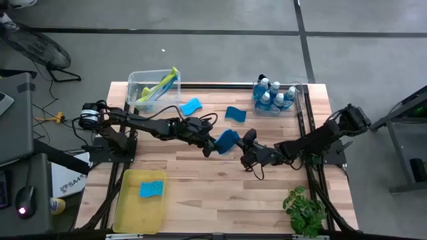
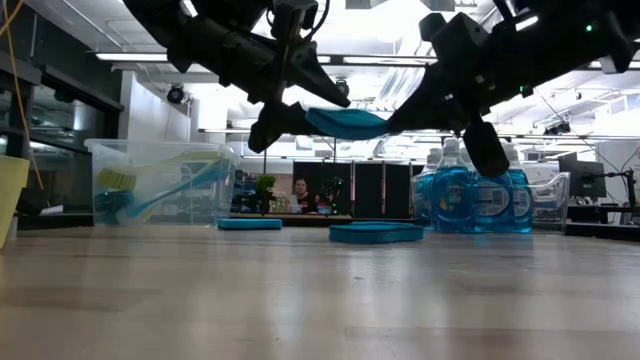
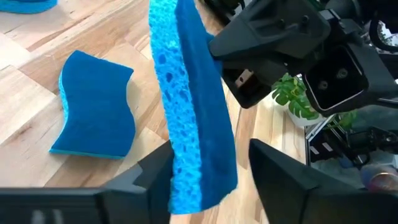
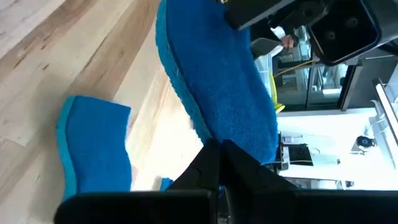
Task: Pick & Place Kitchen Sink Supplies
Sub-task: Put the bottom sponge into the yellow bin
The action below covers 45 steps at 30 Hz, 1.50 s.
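Above the middle of the worktop (image 1: 220, 187), both claws meet at one blue sponge (image 1: 227, 141) held in the air. The left claw (image 1: 212, 147) straddles it with fingers (image 3: 283, 180) slightly apart, so I cannot tell if it grips; the right claw (image 1: 245, 148) is shut just beside the sponge's other end.

Both dark arms reach in from opposite sides and meet near the middle of the surface, held above it. The left end effector (image 1: 212, 148) comes from the left side, its arm stretched long and low, its two fingers (image 3: 155, 174) set apart on either side of a blue sponge (image 1: 227, 141) that stands on edge between them. The right end effector (image 1: 247, 141) comes from the right side, elbow bent, fingers pressed together, its tip just beside the same sponge, facing the left one.
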Each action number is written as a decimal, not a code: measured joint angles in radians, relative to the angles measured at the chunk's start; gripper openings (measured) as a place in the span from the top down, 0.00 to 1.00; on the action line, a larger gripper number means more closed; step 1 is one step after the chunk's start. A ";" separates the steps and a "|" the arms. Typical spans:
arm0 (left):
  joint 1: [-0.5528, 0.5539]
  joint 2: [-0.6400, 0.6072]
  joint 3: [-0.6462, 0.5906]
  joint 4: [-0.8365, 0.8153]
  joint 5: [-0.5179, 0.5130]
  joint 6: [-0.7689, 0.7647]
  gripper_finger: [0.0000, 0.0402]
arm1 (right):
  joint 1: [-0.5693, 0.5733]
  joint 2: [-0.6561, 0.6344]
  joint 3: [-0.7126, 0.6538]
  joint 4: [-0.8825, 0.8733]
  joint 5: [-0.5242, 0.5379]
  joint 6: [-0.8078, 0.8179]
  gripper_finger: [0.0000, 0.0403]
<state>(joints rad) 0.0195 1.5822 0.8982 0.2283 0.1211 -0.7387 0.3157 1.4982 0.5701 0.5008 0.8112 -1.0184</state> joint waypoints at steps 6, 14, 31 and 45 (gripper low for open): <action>0.000 0.000 0.000 0.000 0.000 0.000 0.67 | -0.008 0.000 0.000 -0.004 -0.009 0.020 1.00; 0.000 0.000 0.000 0.000 -0.005 0.009 0.92 | -0.008 0.000 0.000 -0.009 -0.008 0.023 1.00; 0.000 0.000 0.001 -0.055 -0.059 0.038 0.98 | 0.046 -0.018 0.000 -0.009 0.046 0.313 0.64; -0.001 -0.018 0.012 -0.149 0.045 0.192 0.99 | 0.012 -0.279 -0.001 -0.588 0.004 1.057 0.48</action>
<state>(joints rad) 0.0188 1.5638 0.9102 0.0796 0.1659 -0.5469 0.3279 1.2192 0.5688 -0.0867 0.8156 0.0383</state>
